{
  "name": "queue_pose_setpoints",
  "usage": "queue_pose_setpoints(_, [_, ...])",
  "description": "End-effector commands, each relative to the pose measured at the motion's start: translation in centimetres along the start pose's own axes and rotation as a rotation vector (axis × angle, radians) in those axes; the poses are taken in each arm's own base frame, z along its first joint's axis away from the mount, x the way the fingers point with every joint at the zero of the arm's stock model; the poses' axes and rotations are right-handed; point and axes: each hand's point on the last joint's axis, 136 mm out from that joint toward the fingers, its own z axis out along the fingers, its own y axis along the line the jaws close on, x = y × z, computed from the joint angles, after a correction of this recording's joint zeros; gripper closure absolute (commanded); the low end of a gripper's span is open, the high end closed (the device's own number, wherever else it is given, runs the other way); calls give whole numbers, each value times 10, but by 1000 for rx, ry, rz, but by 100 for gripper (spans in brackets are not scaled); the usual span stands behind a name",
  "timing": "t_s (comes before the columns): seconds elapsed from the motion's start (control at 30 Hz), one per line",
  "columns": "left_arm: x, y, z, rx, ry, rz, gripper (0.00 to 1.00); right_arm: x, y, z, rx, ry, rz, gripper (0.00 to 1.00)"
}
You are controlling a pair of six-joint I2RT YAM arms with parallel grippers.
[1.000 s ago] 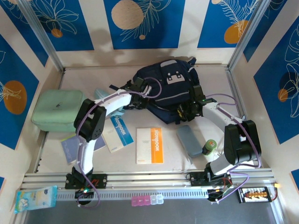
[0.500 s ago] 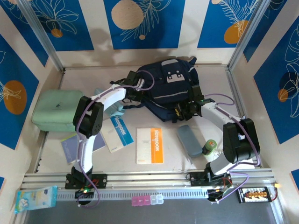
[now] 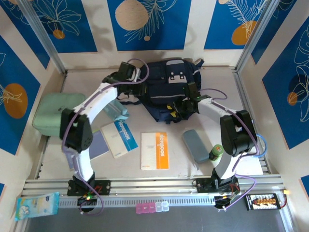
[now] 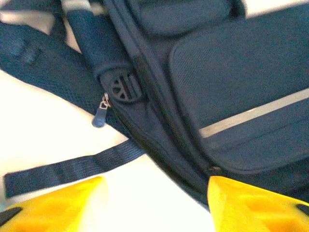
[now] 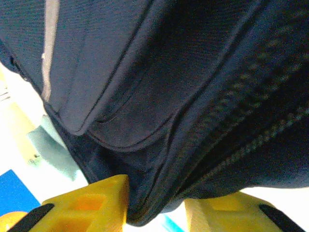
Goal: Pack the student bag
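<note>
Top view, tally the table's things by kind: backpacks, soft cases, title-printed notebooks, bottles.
Backpack: 1
Soft cases: 2 (green case, grey pouch)
Notebooks: 2 (blue notebook, orange notebook)
Bottle: 1
Total: 6

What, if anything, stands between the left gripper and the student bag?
Nothing visible does. The left gripper, its fingers apart, faces the side of the student bag directly; only the bag's own loose black strap lies between them.
</note>
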Motion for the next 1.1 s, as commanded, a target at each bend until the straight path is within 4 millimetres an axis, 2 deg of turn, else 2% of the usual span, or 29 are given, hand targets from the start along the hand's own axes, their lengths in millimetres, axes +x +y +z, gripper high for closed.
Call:
queue_pose_setpoints(0.0, [23, -6, -26, 73, 42, -67, 37, 11, 26, -20, -88, 20, -197, 57])
queue_pose_setpoints(0.17, [66, -16, -45, 165, 98, -160, 30, 40, -3, -44, 40, 4, -369, 48])
queue_pose_setpoints(0.33, [113, -24, -58, 242, 141, -257, 20, 87, -39, -59, 162, 17, -529, 43])
queue_pose_setpoints(0.4, [131, -29, -63, 254, 161, -281, 16, 102, -55, -56, 192, 44, -543, 43])
queue_pose_setpoints(0.53, [170, -46, -65, 283, 211, -312, 7, 128, -79, -34, 201, 127, -567, 44])
queue_pose_setpoints(0.6, [189, -54, -63, 290, 245, -319, 0, 138, -82, -21, 184, 182, -580, 48])
queue_pose_setpoints(0.67, [210, -54, -58, 258, 294, -311, 0, 148, -81, -12, 166, 231, -618, 51])
queue_pose_setpoints(0.77, [233, -60, -53, 258, 359, -317, 0, 150, -86, -2, 188, 249, -656, 55])
queue_pose_setpoints(0.9, [250, -71, -44, 289, 378, -308, 0, 146, -98, 9, 243, 258, -639, 56])
queue_pose_setpoints(1.07, [275, -58, -29, 209, 409, -282, 7, 137, -113, 18, 297, 253, -605, 55])
